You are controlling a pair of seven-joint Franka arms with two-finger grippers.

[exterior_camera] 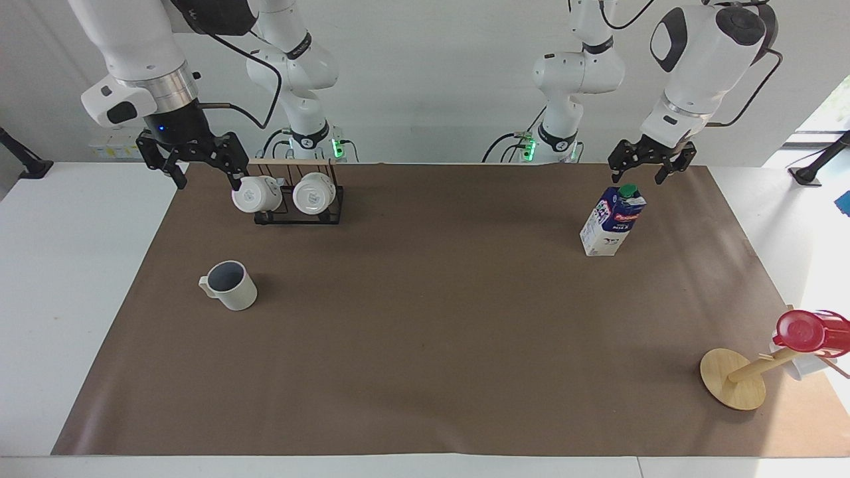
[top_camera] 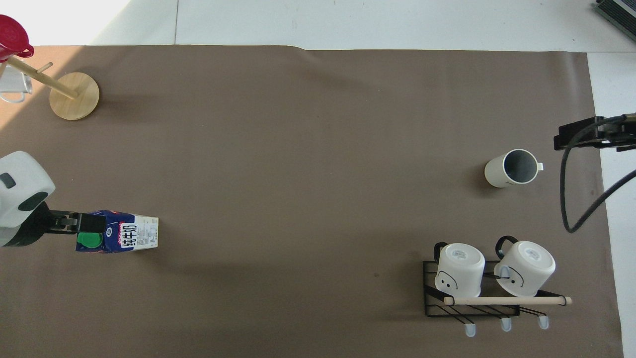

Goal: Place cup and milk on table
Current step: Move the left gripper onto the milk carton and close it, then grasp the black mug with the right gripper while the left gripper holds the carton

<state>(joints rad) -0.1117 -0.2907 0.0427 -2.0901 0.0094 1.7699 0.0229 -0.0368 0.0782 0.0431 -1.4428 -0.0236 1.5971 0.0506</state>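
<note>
**Left arm poised above its target, right arm still off to the side of the cup, nothing gripped yet**

The desk, under its wide brown mat, carries everything. Toward the right arm's end of it stands a black wire rack with two white mugs hung on it. At the left arm's end an upright wooden peg stand carries a red cup.

The milk stands upright on the mat, its green cap directly below the left gripper, whose jaws are spread wide and point down, apart from the carton. In the overhead view the left gripper overlaps the carton's top. The cup sits upright on the mat, mouth up, handle toward the right arm's end of the desk, well apart from the right gripper, which hangs with jaws wide and empty over the mat's edge beside the rack.

The step in hand looks like the approach to grasp. For the milk, I judge the jaws should come straight down and close on the flat sides below the sloped top, not on the cap, squeezing gently since a carton gives. The right gripper needs to travel out over the cup while staying clear of the rack, then take one wall of the rim away from the handle.
</note>
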